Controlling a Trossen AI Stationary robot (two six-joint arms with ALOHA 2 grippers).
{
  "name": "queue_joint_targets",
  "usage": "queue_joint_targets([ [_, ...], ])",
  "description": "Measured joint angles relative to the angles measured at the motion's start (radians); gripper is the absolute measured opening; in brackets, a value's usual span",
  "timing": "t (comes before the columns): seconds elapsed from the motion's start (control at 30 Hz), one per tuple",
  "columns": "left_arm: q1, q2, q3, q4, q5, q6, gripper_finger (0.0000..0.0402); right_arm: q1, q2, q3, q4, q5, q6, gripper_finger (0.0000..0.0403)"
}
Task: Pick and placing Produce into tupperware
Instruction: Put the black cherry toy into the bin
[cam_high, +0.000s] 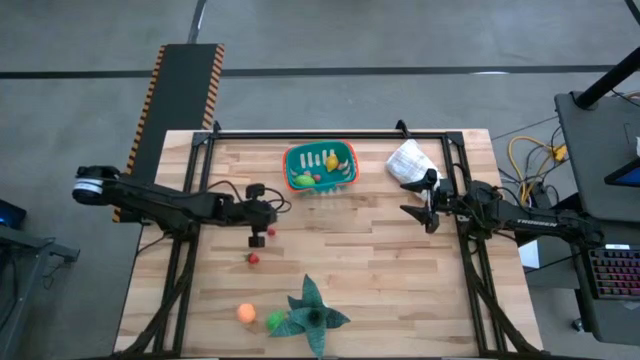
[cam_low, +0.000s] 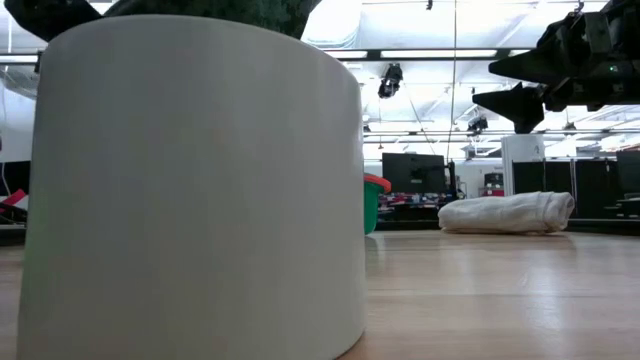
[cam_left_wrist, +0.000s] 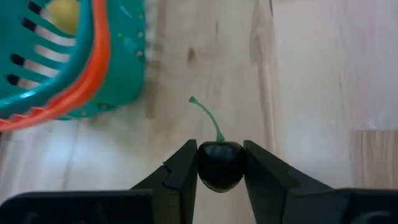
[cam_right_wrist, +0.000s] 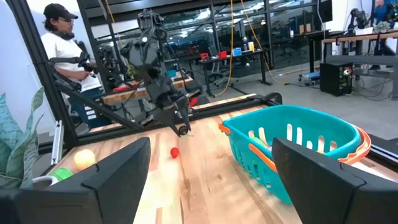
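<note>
Teal plastic tupperware (cam_high: 320, 166) with an orange-red rim sits at twelve o'clock on the pale wooden table (cam_high: 380, 270), and it already holds a yellow rounded toy fruit (cam_high: 331, 161), a green one and a small red one. Just at seven o'clock from that tub hangs the left gripper (cam_left_wrist: 219, 167), its two dark fingers clamped on a small dark glossy cherry (cam_left_wrist: 219, 163) whose thin green stem (cam_left_wrist: 208, 116) points up toward the tub; in the left wrist view the cherry is above bare wood, near the tub's slotted wall but apart from it. A small red toy fruit (cam_high: 254, 259) lies at six o'clock from this gripper. Near the table's front edge an orange ball-shaped fruit (cam_high: 246, 312) and a green round one (cam_high: 275, 320) lie side by side, the green one touching a large dark green star-shaped leafy thing (cam_high: 313, 314).

At three o'clock from the tub the right gripper (cam_high: 424, 209) waits with its fingers spread wide and nothing between them, close beside a folded white cloth towel (cam_high: 410, 161).
</note>
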Motion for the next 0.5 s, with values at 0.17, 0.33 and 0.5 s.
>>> queue_joint_targets([
  [0.17,0.000,-0.053,0.030,-0.038,-0.009,0.038,0.0089,0.000,0.000,0.000,0.000,0.000,-0.008,0.0327],
  [0.33,0.000,-0.116,0.056,-0.024,-0.007,0.124,0.0089,0.000,0.000,0.000,0.000,0.000,-0.011,0.0327],
  [0.5,0.000,-0.166,0.090,-0.009,-0.007,0.189,0.0089,0.000,0.000,0.000,0.024,0.000,-0.010,0.0327],
])
